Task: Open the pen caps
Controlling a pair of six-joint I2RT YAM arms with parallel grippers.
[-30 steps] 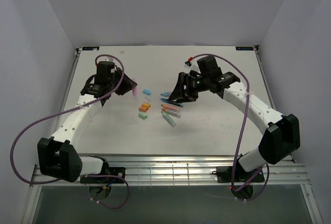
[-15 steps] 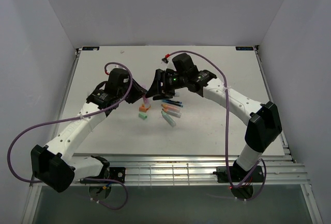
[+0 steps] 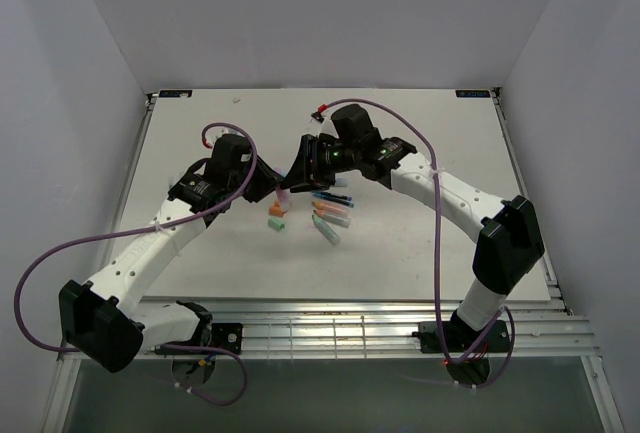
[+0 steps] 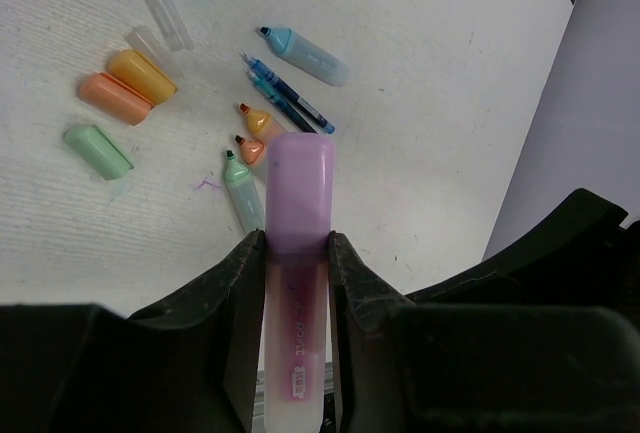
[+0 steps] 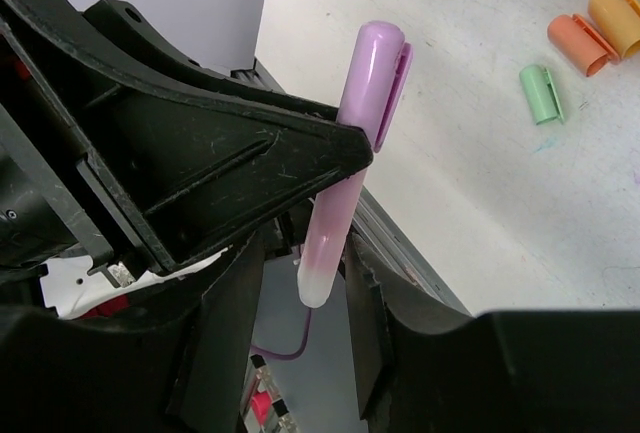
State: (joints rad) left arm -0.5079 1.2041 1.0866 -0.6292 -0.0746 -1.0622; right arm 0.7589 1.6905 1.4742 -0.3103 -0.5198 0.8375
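The pink cap (image 4: pixel 298 188) sits unopened on the pink pen (image 4: pixel 293 353), mid-frame above the bench (image 4: pixel 430 173). We find the left pincer (image 4: pixel 297 248) clamped on its barrel. The right pincer (image 5: pixel 305 278) straddles the pale end, ajar. Other pens (image 4: pixel 243 198) lie uncapped, with loose caps (image 4: pixel 98 150) at upper left. We judge one cap remaining.

Left fingers (image 4: pixel 243 293) and right fingers (image 5: pixel 365 303) swung inward, meeting at the pink pen (image 4: pixel 298 203)
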